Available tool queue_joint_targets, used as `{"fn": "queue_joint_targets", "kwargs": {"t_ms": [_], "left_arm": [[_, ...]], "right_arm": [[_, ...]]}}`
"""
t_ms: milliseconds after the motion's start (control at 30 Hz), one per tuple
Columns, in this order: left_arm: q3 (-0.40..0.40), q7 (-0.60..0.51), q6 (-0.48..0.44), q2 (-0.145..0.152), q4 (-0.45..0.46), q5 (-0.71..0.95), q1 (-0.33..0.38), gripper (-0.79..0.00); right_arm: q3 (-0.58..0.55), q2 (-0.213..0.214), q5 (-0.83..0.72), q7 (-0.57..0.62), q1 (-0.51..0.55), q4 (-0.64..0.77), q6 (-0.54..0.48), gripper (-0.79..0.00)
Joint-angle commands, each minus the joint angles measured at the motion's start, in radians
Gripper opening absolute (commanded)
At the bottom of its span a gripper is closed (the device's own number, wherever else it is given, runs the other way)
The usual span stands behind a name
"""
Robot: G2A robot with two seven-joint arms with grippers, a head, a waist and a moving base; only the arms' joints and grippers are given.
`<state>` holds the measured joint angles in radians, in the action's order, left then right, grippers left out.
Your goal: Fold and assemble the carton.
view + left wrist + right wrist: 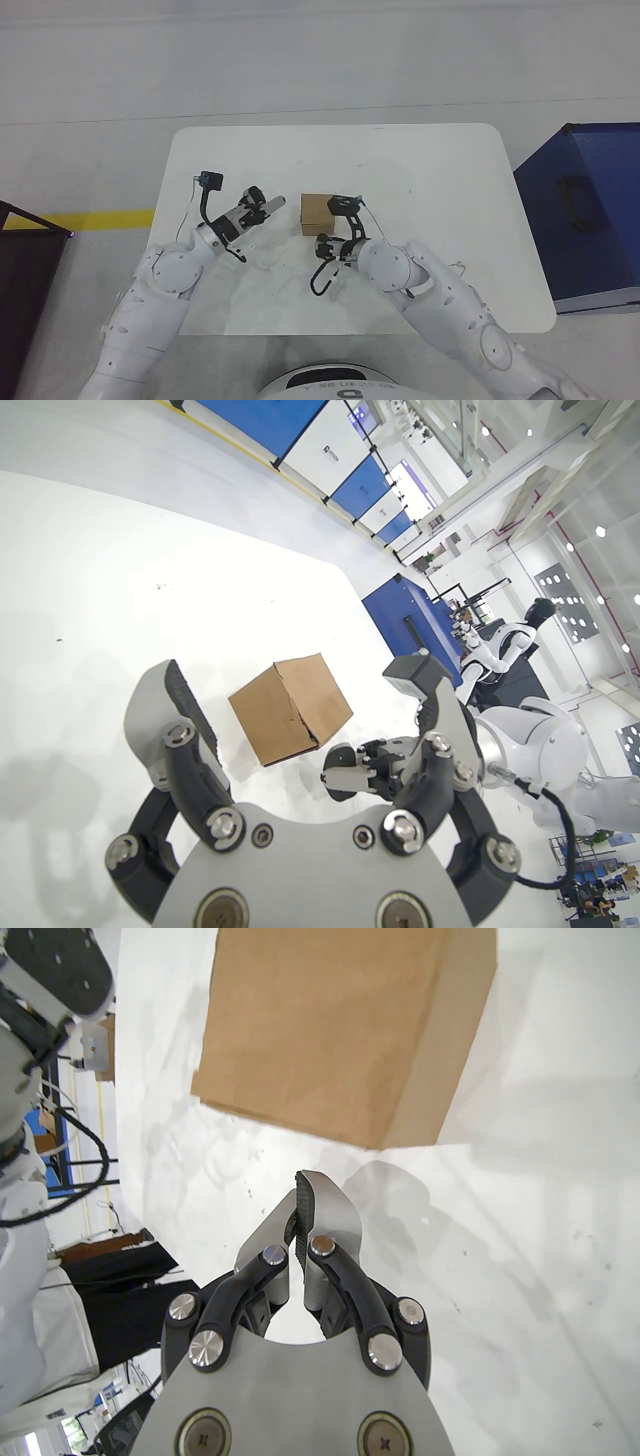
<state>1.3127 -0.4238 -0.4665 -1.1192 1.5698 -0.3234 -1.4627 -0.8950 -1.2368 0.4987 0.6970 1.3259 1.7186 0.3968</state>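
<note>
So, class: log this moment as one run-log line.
carton: on table, looks closed | left tool: open, empty, clear of carton | right tool: shut, empty, just short of carton

Site: we see a robotics test hall | Evidence: we note blue-and-white partition panels (pixel 355 482), a yellow floor line (pixel 110 217) | Also: another humanoid robot (pixel 510 640) at a bench, high ceiling lights (pixel 600 531)

White table (pixel 450 180). Blue case (pixel 590 210) on the floor beside it. Yellow floor stripe (pixel 100 218) on the opposite side.
</note>
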Motion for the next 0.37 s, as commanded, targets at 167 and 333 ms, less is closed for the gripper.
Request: {"fn": "queue_joint_targets", "kwargs": {"t_ms": [167, 333], "left_arm": [[0.003, -0.008, 0.002, 0.001, -0.014, 0.011, 0.001, 0.0], [-0.015, -0.012, 0.002, -0.002, -0.007, 0.034, 0.014, 0.0]], "right_arm": [[-0.037, 0.005, -0.046, -0.008, 0.03, 0.048, -0.038, -0.785], [-0.226, 0.051, -0.04, -0.002, 0.186, 0.25, -0.135, -0.785]]}}
